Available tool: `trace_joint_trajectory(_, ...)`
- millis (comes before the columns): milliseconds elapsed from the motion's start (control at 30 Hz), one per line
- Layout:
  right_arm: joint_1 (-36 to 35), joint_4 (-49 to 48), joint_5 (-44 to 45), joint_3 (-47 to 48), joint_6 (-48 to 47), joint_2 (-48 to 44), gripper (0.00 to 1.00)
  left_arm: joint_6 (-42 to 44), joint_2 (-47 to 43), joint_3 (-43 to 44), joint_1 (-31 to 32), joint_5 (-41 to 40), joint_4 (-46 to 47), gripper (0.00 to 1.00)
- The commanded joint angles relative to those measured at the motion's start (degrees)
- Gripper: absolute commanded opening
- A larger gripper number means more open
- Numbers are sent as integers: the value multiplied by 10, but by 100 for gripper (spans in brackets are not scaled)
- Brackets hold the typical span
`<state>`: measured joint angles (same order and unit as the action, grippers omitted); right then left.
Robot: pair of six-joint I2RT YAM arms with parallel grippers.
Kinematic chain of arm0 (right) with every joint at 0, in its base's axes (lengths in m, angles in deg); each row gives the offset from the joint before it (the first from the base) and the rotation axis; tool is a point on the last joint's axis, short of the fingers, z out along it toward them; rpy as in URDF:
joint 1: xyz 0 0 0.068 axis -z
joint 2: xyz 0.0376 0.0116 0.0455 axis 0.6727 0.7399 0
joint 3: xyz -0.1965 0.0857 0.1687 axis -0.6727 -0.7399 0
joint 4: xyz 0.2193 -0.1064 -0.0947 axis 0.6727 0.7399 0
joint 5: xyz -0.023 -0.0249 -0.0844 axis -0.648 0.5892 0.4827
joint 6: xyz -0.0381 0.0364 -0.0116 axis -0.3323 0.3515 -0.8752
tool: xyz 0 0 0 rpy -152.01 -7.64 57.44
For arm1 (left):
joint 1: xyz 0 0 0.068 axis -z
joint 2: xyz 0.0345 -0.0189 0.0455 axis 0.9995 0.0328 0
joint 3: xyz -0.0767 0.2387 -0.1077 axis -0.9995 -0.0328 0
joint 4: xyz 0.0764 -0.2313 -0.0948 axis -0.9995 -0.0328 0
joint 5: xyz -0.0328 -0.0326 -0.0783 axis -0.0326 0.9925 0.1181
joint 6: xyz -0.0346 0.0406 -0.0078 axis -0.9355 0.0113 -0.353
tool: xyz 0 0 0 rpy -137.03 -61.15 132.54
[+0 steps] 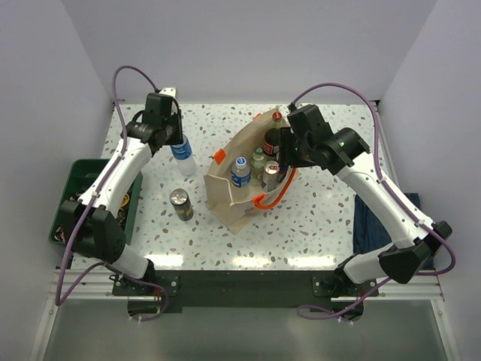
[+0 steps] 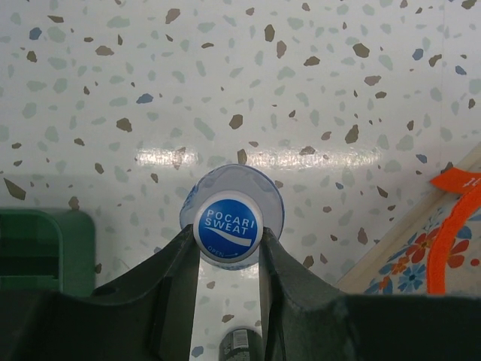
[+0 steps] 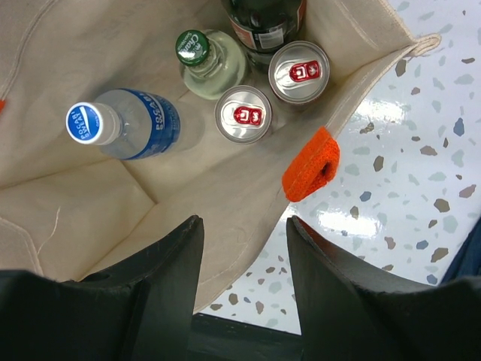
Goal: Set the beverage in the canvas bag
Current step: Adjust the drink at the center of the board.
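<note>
The beverage, a clear Pocari Sweat bottle (image 1: 183, 153) with a blue cap (image 2: 228, 228), stands upright on the speckled table left of the bag. My left gripper (image 2: 228, 236) is shut on its cap from above, one finger on each side. The canvas bag (image 1: 225, 192) is beige with orange handles (image 1: 268, 200) and stands open at the table's middle. Inside are another Pocari bottle (image 3: 128, 124), a green-capped bottle (image 3: 207, 60), two cans (image 3: 243, 113) and a dark bottle (image 3: 263, 19). My right gripper (image 3: 246, 226) hangs open over the bag's rim (image 3: 225, 248), which passes between the fingers unpinched.
A dark can (image 1: 181, 204) stands on the table in front of the held bottle, also visible as a can (image 2: 238, 344) between my left fingers. A green compartment tray (image 1: 83, 199) lies at the left edge. A blue cloth (image 1: 368, 222) lies at the right.
</note>
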<state>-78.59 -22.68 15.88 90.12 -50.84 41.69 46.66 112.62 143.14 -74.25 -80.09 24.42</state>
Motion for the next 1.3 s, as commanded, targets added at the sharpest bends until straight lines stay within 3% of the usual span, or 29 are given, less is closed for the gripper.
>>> trace_joint_trajectory(0, 1, -16, -7, -6, 1, -10, 52, 26, -53, 14, -5, 61, 102, 0)
trace_joint_trajectory(200, 0, -16, -8, -16, 1, -13, 52, 43, -72, 16, -4, 131, 121, 0)
trace_joint_trajectory(367, 1, -17, -9, -19, 1, -16, 52, 48, -79, -8, -4, 140, 145, 0)
trace_joint_trajectory(667, 1, -16, -10, -19, 1, -17, 52, 33, -105, -142, -3, 124, 257, 0)
trace_joint_trajectory(1000, 1, -18, -10, -17, 2, -13, 52, 59, -104, -154, 3, 152, 257, 0)
trace_joint_trajectory(1267, 1, -21, -11, -23, 8, -16, 52, 109, -72, -122, 47, 154, 233, 0)
